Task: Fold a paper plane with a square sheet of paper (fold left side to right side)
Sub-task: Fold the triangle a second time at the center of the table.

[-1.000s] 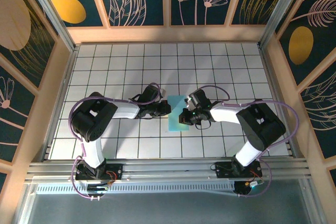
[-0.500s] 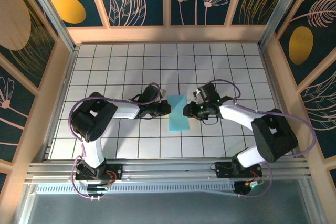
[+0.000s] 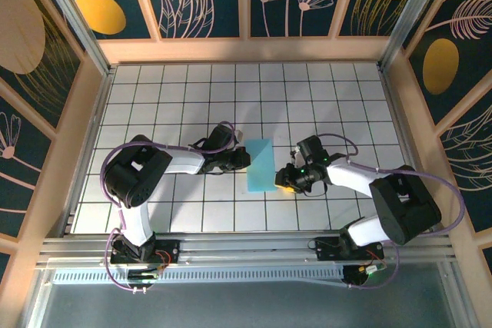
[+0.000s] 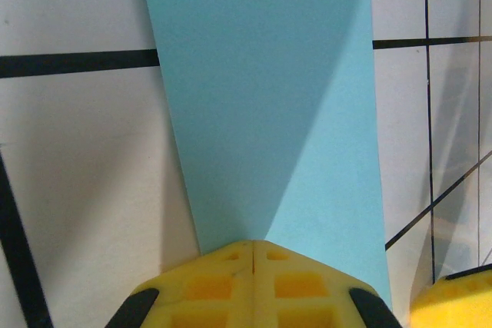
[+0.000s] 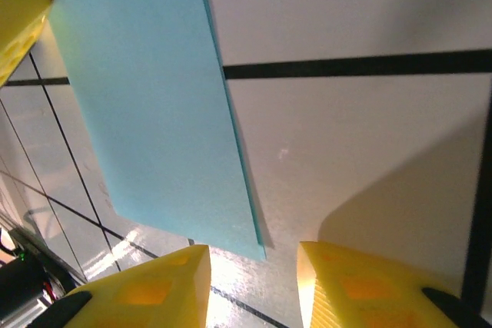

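Seen from above: a thin, light-blue sheet of paper (image 3: 260, 165), folded to a narrow oblong, lying flat near the middle of a white table (image 3: 177, 97) ruled with a black grid, long sides running front to back.

At the sheet's left long edge, the left gripper (image 3: 244, 159) of a white-and-black robot arm (image 3: 184, 163), reaching in from the left. In the left wrist view, yellow fingertips (image 4: 219, 286) pressed tightly together, only a hairline seam between them, overlapping the sheet's nearest edge. No telling whether pinning the paper down or merely resting at it. Beyond those tips, plain blue paper crossed by a slanting shadow.

At the sheet's near right corner, the right gripper (image 3: 284, 183), on a second arm (image 3: 350, 177) curving in from the right. In the right wrist view, two yellow pads (image 5: 154, 293) standing apart with bare table between, gripping nothing. Just ahead of that gap, the sheet's corner, nearer the right-hand pad and apparently touching neither. Along the sheet's right edge there, a thin darker line, as of a second layer beneath. At the sheet's far side in that same view, a glimpse of the other gripper's yellow tip.
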